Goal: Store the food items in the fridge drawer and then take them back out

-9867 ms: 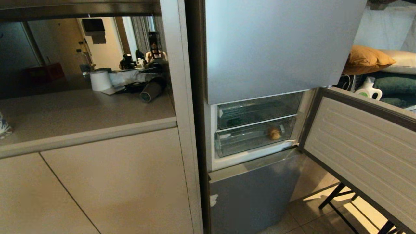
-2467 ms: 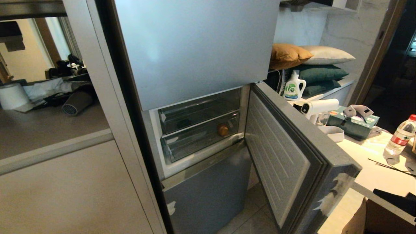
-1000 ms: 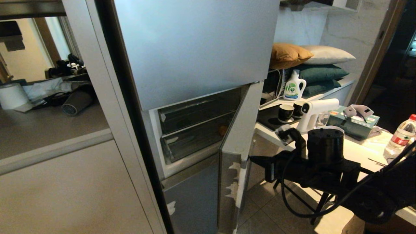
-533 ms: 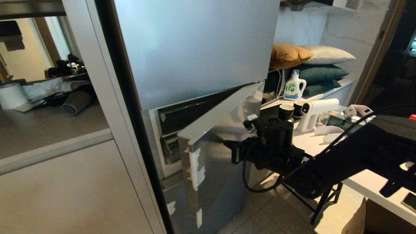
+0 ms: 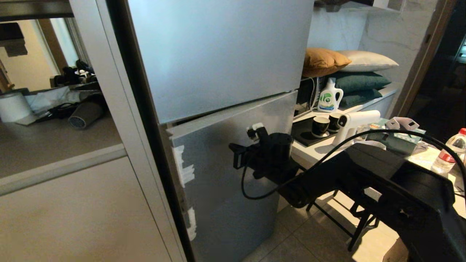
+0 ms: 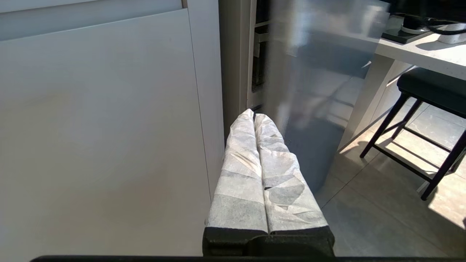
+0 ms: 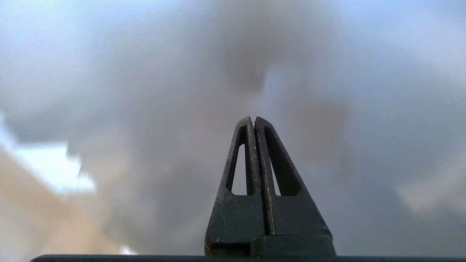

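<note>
- The right gripper is clenched, holding nothing, its closed tips pressed against the middle fridge door, in the door's upper middle part.
- The step in hand, as I judge it, is pushing this door shut. A thin dark gap shows along the door's top edge, so it seems not fully seated.
- To do it well: push flat and straight into the panel, well away from the hinge side, and press on until the gap under the upper fridge door disappears. Closed fingers suit this, since they cannot catch on an edge.
- Watch the loose black cable hanging under the wrist; it should stay off the door edge.
- The left gripper is also clenched and empty, its fingers wrapped in white material; it hangs low beside the beige cabinet and the fridge's lower corner, taking no part.
- The fridge drawer and the food items are out of sight behind the middle door; I cannot tell from here what lies in the drawer.
- Counted: three fridge doors, two grippers, no food item in sight.
- On the counter to the right: two dark cups, one white spray gun, one detergent bottle, one water bottle.
- Stacked behind: at least three cushions.
- One black stool stands on the tile floor.
</note>
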Controlling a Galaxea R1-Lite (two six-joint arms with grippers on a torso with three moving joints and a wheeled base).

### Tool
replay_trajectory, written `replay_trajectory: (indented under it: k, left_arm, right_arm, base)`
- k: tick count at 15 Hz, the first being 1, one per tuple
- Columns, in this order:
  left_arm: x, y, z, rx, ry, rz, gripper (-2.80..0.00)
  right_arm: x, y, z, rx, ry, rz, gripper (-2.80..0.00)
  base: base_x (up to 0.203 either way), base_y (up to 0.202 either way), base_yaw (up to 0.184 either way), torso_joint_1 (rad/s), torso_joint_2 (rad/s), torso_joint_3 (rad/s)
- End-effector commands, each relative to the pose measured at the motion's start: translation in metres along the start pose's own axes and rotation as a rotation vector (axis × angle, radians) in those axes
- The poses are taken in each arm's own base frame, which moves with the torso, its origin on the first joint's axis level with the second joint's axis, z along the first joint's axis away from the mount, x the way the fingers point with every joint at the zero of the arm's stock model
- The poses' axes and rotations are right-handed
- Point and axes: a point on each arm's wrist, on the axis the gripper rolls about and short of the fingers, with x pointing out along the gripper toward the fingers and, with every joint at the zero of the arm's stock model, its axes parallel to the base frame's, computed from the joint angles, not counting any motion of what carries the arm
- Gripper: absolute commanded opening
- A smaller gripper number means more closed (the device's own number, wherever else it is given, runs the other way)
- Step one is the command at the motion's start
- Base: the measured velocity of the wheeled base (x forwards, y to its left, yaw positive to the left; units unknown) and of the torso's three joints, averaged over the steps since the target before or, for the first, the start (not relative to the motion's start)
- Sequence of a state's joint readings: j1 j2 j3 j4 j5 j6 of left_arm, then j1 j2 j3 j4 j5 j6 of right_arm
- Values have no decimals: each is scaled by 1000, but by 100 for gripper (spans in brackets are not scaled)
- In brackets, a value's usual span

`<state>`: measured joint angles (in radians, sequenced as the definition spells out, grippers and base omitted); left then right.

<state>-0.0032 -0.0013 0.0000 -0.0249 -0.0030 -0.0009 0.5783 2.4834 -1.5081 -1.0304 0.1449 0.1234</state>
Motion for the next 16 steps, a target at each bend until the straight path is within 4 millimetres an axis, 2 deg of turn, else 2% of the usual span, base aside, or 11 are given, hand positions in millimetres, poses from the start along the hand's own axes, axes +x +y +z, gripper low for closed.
replay_trajectory:
  k: [1,5,7,8,10,12,16]
  left_arm:
    - [1,0,-3,-1,11,0,-280]
    - [1,0,-3,-1,11,-2,-280]
    - [1,0,-3,-1,12,0,-280]
    - [1,0,-3,1,12,0,-280]
    - [1,0,-3,-1,12,-1,-280]
    - [1,0,-3,-1,12,0,-280]
    - [1,0,-3,-1,12,0,-280]
  right_arm:
    - [11,-4,-15,0,-10,-5,-280]
    - [15,-7,-18,3,-22,-35,-280]
    - [5,-4,-14,4,-3,-69,-280]
    - [-4,0,-5,4,7,-78,-280]
    - [-36,14,22,4,33,-83,-280]
    - [-80,30,53,-5,48,-102,-280]
    - [-184,49,98,-44,36,-249,-280]
  base:
    - [0,0,0,0,0,0]
    - [0,0,0,0,0,0]
    - [0,0,0,0,0,0]
    - [0,0,0,0,0,0]
    - [0,0,0,0,0,0]
    - [0,0,0,0,0,0]
    - [0,0,0,0,0,0]
